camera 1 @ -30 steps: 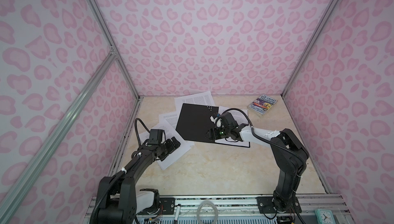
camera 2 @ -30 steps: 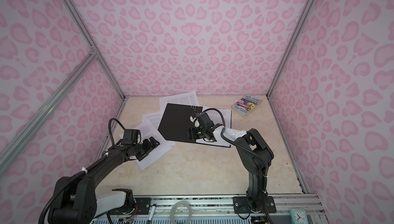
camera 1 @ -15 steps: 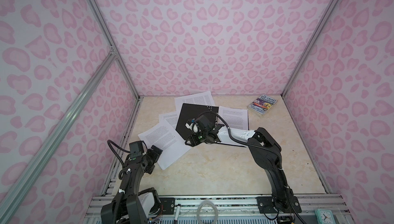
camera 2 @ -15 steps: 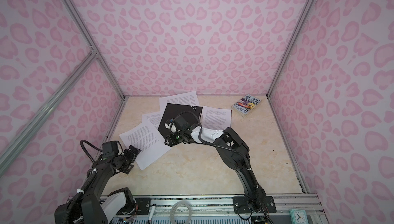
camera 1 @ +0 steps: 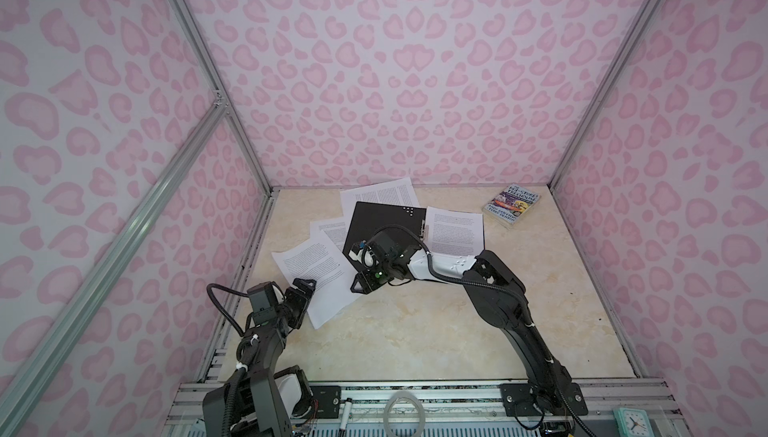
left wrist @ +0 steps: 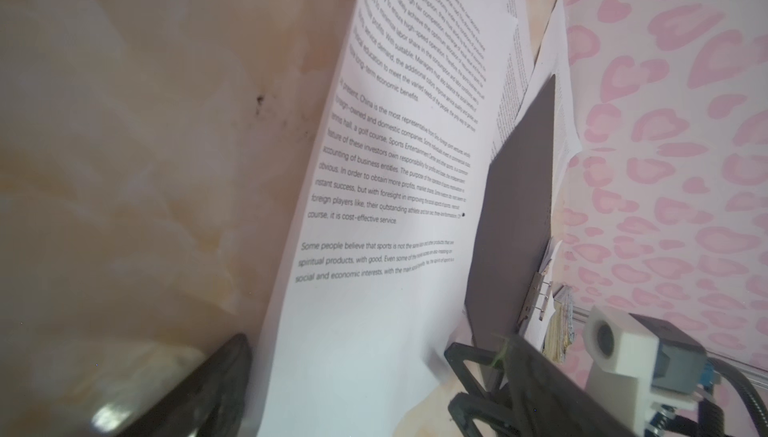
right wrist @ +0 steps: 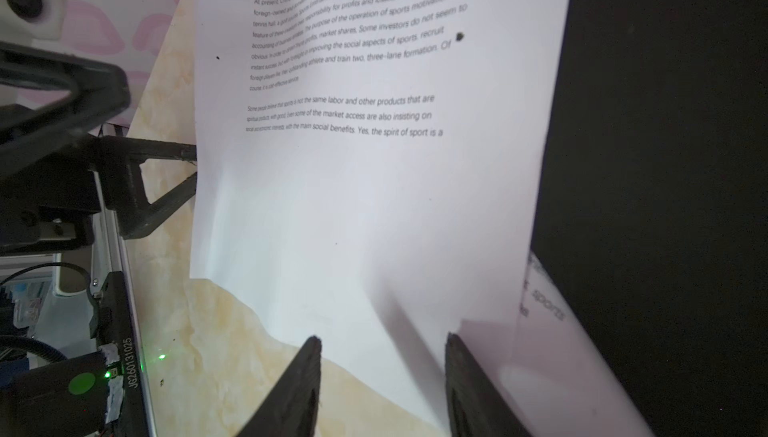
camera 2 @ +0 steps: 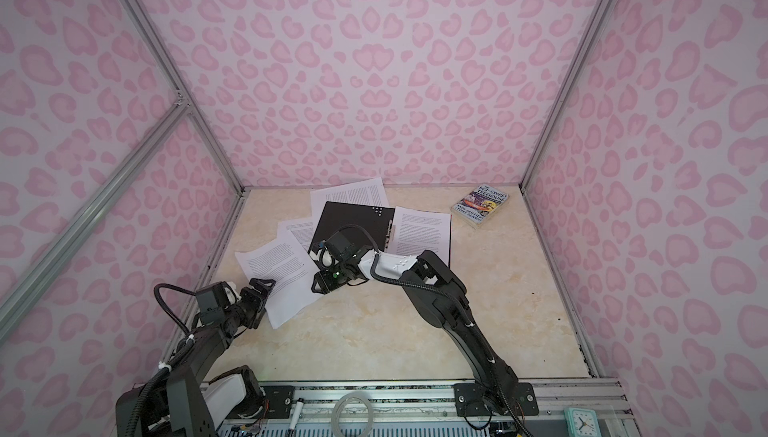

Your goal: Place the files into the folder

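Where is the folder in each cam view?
In a top view: folder lies open, black inside up, centre of the scene, towards the back.
In a top view: folder, same spot.
Left wrist: the dark grey panel bordering the printed page.
Right wrist: the black area along the page's edge.
Shared landmark: the front printed sheet lying against it.

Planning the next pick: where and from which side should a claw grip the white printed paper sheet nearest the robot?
Pinch the white printed paper sheet at its blank bottom margin, coming low from where the right claw is. It lies flat and thin, so only an edge can be pinched; that edge seems curled upward and clear of the black folder.
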Robot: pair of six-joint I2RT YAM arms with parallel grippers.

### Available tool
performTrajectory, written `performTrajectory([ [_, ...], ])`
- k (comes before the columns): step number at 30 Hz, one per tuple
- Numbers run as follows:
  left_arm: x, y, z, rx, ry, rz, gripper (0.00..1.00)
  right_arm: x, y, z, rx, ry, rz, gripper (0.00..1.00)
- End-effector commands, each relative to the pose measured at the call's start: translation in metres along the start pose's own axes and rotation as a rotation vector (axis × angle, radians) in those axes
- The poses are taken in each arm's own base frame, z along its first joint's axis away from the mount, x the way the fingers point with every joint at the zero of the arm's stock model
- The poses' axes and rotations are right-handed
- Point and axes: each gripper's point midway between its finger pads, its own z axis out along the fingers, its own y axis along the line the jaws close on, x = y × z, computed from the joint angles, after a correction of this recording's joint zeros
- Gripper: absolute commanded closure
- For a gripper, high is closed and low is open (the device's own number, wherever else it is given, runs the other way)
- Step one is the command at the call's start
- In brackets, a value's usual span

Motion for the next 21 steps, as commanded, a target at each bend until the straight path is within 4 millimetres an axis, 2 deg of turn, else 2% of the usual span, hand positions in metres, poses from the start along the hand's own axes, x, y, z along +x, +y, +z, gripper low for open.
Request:
performTrajectory([
  [1, 0.018, 0.013, 0.001, -0.015, 0.055, -0.086, 0.03, 0.029, -0.009, 0.014, 0.008, 0.096, 0.044, 0.52],
  [4, 0.015, 0.009, 0.000, 0.002, 0.042, -0.079, 0.03, 0.031, -0.009, 0.017, 0.004, 0.104, 0.051, 0.53],
  [9, 0.016, 0.023, -0.002, -0.071, 0.032, -0.094, 0.01, 0.030, -0.009, 0.016, 0.005, 0.104, 0.054, 0.54],
  [13, 0.018, 0.032, -0.006, -0.128, 0.025, -0.114, 0.13, 0.029, -0.014, 0.014, 0.004, 0.102, 0.071, 0.54],
  [21, 0.022, 0.032, -0.022, -0.158, 0.007, -0.103, 0.31, 0.028, -0.019, 0.012, -0.005, 0.094, 0.098, 0.55],
])
